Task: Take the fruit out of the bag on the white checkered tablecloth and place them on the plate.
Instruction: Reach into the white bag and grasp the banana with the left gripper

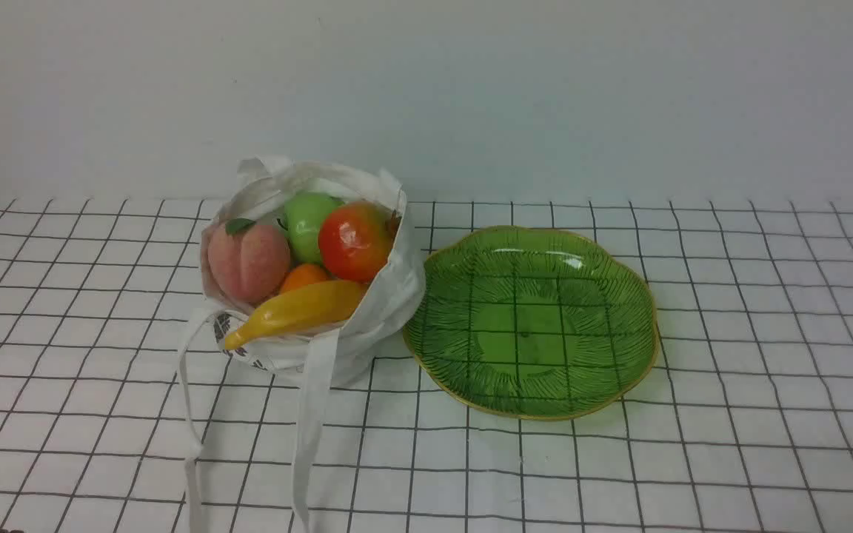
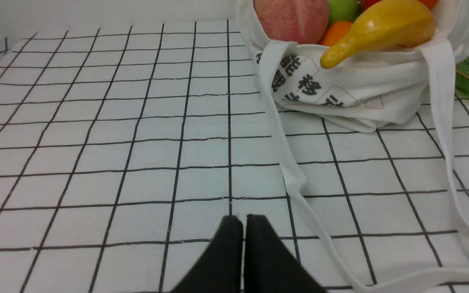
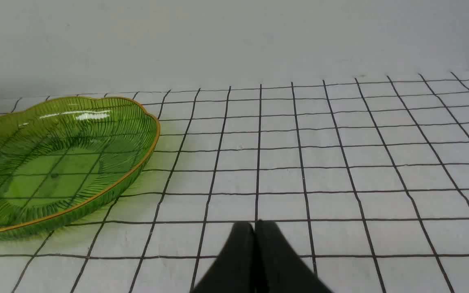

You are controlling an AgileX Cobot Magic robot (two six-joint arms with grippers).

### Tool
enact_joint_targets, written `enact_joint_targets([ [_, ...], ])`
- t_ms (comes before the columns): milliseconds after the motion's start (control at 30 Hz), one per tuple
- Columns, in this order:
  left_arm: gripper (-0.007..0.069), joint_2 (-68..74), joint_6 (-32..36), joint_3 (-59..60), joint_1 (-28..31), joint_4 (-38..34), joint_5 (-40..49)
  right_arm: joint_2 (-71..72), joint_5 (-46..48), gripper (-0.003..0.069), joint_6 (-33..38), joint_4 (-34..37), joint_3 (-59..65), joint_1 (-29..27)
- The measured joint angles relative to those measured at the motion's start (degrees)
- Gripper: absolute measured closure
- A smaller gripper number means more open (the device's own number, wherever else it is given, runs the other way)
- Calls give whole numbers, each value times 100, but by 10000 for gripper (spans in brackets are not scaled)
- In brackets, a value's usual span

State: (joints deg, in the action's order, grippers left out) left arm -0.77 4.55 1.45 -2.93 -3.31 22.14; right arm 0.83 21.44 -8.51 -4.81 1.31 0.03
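You are looking at a plain, pale grey-white wall (image 1: 471, 89), bare and matte, lit evenly by soft, diffuse light. At the wall's foot, the flat surface under the white checkered tablecloth (image 1: 767, 444) meets it in a straight line. In front of the wall, shadows are faint and soft-edged.

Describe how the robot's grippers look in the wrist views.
Left gripper: two matte black fingers, wedge-shaped, narrowing to rounded tips. Right gripper: the same black tapered pair. No cables or markings show; the front view shows neither arm.
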Motion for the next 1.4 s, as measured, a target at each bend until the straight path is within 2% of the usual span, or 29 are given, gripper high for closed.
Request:
enact_joint_targets([
  [1067, 632, 0, -66, 0, 0, -107, 0, 0, 0, 673, 0, 0, 0, 0],
  [1100, 632, 0, -152, 0, 0, -209, 0, 0, 0, 673, 0, 0, 0, 0],
  [1167, 632, 0, -586, 0, 0, -857, 0, 0, 0, 673, 0, 0, 0, 0],
  [1233, 632, 0, -1217, 5, 0, -2035, 4, 0, 0, 673, 0, 0, 0, 0],
  [1400, 632, 0, -1959, 15, 0, -3959, -2, 0, 0, 673, 0, 0, 0, 0],
])
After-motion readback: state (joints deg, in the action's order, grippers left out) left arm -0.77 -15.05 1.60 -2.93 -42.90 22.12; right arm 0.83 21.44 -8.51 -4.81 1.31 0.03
